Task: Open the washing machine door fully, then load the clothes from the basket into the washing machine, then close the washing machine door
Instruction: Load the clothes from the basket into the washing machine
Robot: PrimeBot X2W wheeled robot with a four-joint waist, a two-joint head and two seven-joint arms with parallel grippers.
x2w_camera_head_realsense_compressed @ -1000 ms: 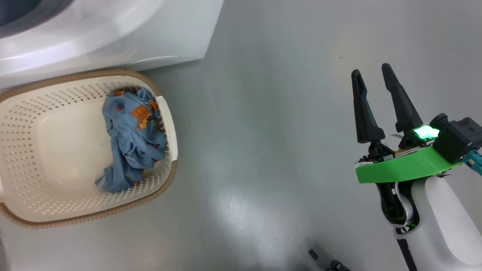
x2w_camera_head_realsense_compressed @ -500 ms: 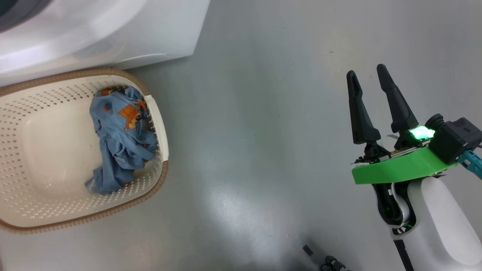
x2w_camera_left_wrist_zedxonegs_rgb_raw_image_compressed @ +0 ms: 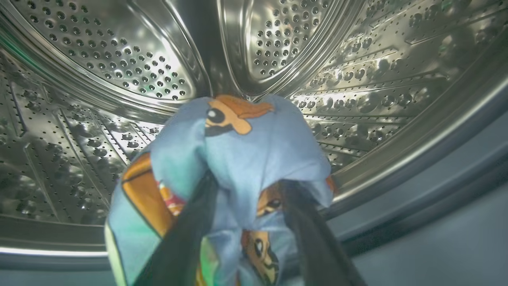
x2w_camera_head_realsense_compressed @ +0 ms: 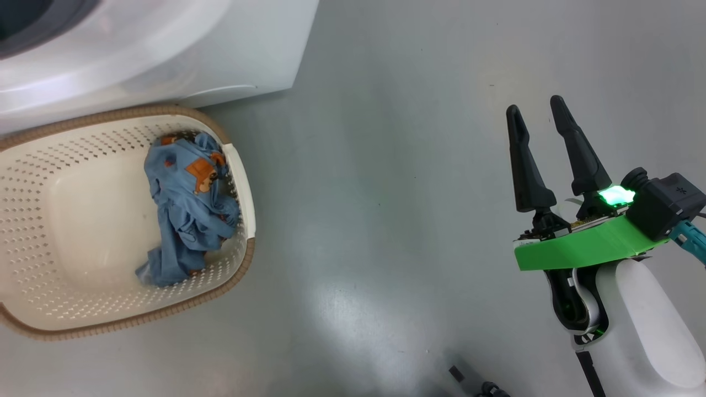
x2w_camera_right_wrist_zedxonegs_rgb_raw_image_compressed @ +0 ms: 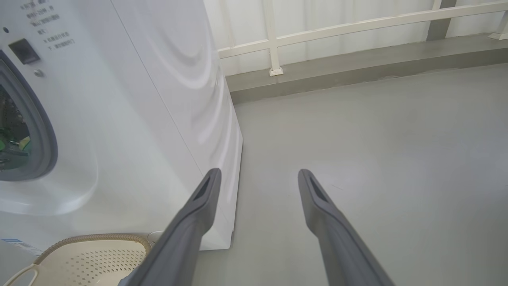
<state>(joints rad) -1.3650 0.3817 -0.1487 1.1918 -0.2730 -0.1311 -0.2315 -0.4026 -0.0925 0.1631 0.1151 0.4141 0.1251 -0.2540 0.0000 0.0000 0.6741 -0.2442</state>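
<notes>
While left gripper [x2w_camera_left_wrist_zedxonegs_rgb_raw_image_compressed: 248, 182] releases clothes [x2w_camera_left_wrist_zedxonegs_rgb_raw_image_compressed: 254, 151], right gripper [x2w_camera_head_realsense_compressed: 534, 105] gapes over glossy grey floor [x2w_camera_head_realsense_compressed: 386, 165].

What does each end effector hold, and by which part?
The left end effector is opening to release a light-blue garment inside the drum, no longer gripping it by any part. The right end effector holds nothing.

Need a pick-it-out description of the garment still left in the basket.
Start at the white washing machine; a cream perforated basket with a brown rim stands on the grey floor before it. A crumpled light-blue garment with orange-brown cartoon prints lies against the basket wall on the robot's right. Unlike the matching cloth being released by the left pincer inside the steel drum, it lies loose.
</notes>
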